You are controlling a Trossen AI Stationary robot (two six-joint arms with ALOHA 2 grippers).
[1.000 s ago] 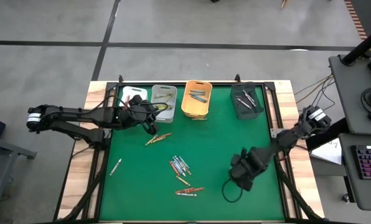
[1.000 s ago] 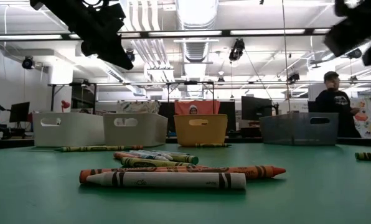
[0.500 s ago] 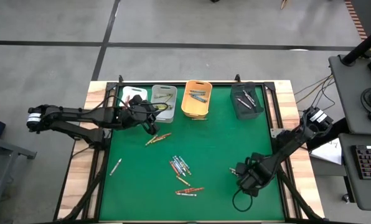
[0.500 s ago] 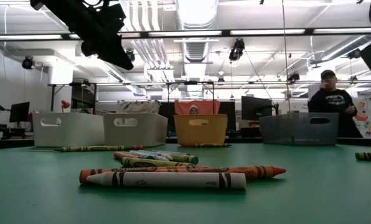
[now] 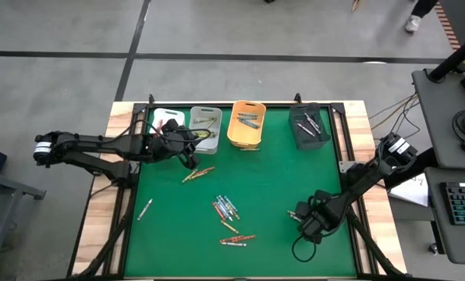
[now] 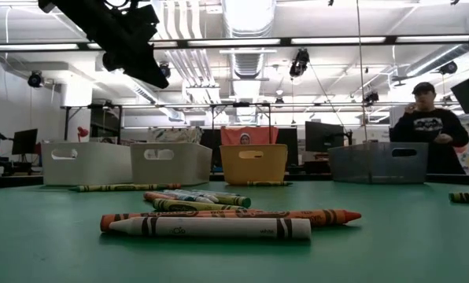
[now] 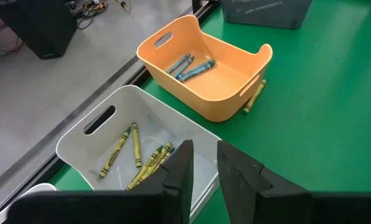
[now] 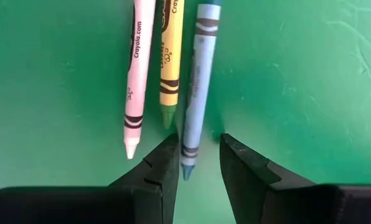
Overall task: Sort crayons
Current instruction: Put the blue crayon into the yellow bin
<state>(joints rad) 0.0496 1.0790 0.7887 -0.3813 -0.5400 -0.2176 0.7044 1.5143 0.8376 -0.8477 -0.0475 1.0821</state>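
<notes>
At 6 o'clock on the green table mat (image 5: 279, 172), nearest: a white paper-wrapped crayon (image 6: 209, 228) touching an orange one (image 6: 297, 215) behind it. Just beyond, toward centre, a loose cluster of mixed crayons (image 5: 225, 208).

At 5 o'clock, low over the mat: the right gripper (image 8: 196, 163), fingers (image 8: 167, 165) moderately apart and straddling the tip of a light blue crayon (image 8: 197, 87), not clamped on it. Beside that, a yellow-green crayon (image 8: 169, 62) and a pale pink one (image 8: 139, 68), side by side.

At 8 o'clock, a lone crayon (image 5: 144, 208); at 10 o'clock, a group of three.

Above the group, raised: the left gripper (image 7: 204, 149), narrowly parted, empty, near the pale grey plastic bin (image 7: 79, 134) with yellowish crayons inside.

Along 12 o'clock, four bins: white (image 5: 156, 115), pale grey, orange (image 5: 248, 104) with blue crayons, dark grey (image 5: 303, 111).

Beyond the table, a person (image 6: 425, 126) in dark clothing.
</notes>
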